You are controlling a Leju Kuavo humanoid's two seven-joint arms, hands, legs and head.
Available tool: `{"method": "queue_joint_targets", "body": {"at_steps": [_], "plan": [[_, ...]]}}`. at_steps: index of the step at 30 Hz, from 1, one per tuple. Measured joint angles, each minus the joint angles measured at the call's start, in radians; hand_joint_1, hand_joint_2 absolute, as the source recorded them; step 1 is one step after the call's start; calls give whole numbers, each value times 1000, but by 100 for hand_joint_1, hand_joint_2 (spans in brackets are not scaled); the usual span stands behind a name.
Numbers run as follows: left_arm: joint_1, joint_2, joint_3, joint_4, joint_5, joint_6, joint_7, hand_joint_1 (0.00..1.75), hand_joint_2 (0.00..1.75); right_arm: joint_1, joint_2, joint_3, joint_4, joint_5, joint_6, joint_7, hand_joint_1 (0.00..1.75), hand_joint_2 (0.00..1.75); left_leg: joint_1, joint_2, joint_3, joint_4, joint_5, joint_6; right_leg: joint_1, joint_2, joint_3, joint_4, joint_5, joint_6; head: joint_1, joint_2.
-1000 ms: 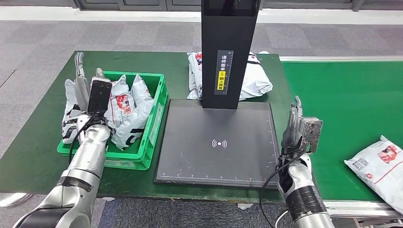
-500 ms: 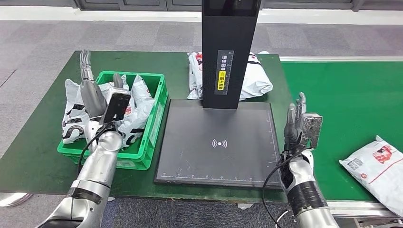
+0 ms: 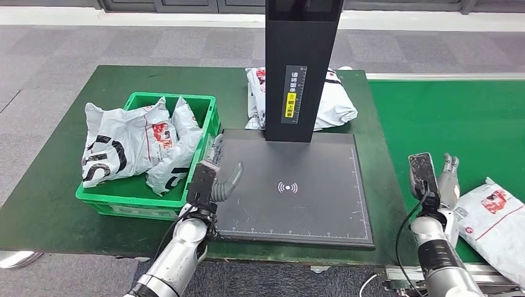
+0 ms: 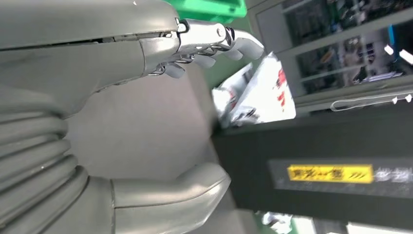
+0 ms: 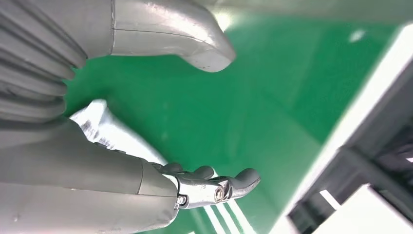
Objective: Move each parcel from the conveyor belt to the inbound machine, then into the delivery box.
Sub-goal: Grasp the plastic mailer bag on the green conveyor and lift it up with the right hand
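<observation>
One parcel on belt: right hand beside it, fingers spread, empty.
Left hand: fingers apart, empty.
Risk: slick bag slips.

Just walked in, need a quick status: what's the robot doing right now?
It is between parcels. The left hand is open and holds nothing, hovering at the near left edge of the black scanner plate, beside the green crate, which holds several white parcels. The right hand is open too, over the green conveyor belt right next to a white parcel lying there. That parcel looks like the next pick. More parcels sit behind the scanner's post.
</observation>
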Motion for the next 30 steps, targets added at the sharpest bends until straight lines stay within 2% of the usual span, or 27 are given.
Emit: {"method": "queue_joint_targets", "body": {"at_steps": [9, 20, 30], "plan": [[7, 13, -48, 47, -7, -15, 13, 0, 175, -6, -55, -95, 92, 141, 13, 118, 0, 175, 0, 0, 0, 0, 0, 0, 0, 0, 0, 0, 0, 0, 0, 0], [13, 31, -52, 63, -2, -11, 15, 0, 175, -6, -100, -125, 153, 186, 38, 179, 0, 175, 0, 0, -1, 0, 0, 0, 0, 0, 0, 0, 0, 0, 0, 0], [35, 49, -52, 58, 18, -14, 12, 0, 175, -6, -146, -132, 202, 257, 162, 286, 0, 175, 0, 0, -1, 0, 1, 0, 0, 0, 0, 0, 0, 0, 0, 0]]}}
